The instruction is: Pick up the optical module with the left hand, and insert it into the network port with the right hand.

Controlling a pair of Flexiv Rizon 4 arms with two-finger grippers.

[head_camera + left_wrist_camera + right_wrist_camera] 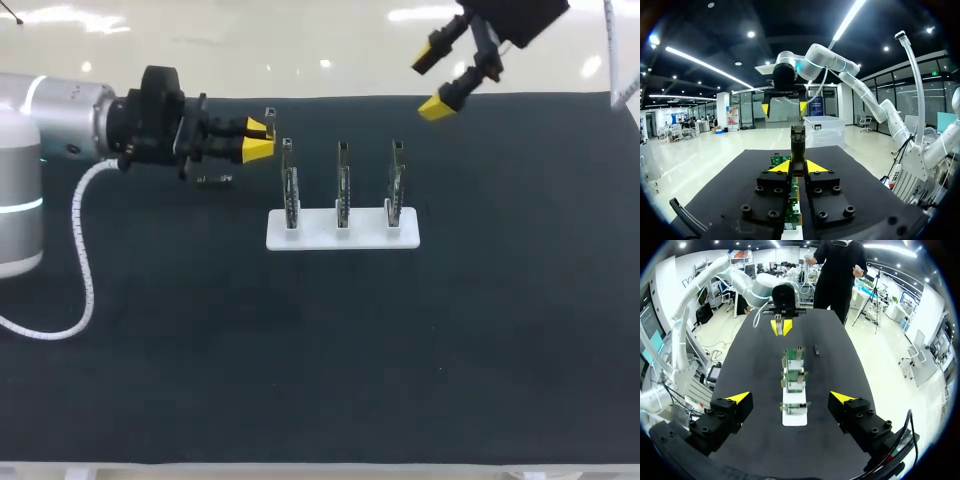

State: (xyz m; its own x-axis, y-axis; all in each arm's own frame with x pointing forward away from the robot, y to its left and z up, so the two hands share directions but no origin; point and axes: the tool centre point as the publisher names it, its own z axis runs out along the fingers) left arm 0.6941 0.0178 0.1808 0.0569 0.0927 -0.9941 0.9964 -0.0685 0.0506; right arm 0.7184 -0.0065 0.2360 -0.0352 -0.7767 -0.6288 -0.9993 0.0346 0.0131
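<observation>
As boards [342, 185] fill stand [315, 237], fingers [781, 166] clamp module [798, 142]

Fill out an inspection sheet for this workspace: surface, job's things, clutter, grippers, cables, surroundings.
Surface: black mat, flat, covering the table.
Job's things: small dark optical module, held upright in the left gripper; white base mid-table, carrying three upright green circuit boards in a row.
Clutter: one small dark part lying on the mat beside the left gripper, apart from the base.
Grippers: left gripper shut on the module, close to the leftmost board; right gripper open, empty, held high over the far side.
Cables: white coiled cable trailing from the left arm over the mat.
Surroundings: open office with desks, chairs and people.
</observation>
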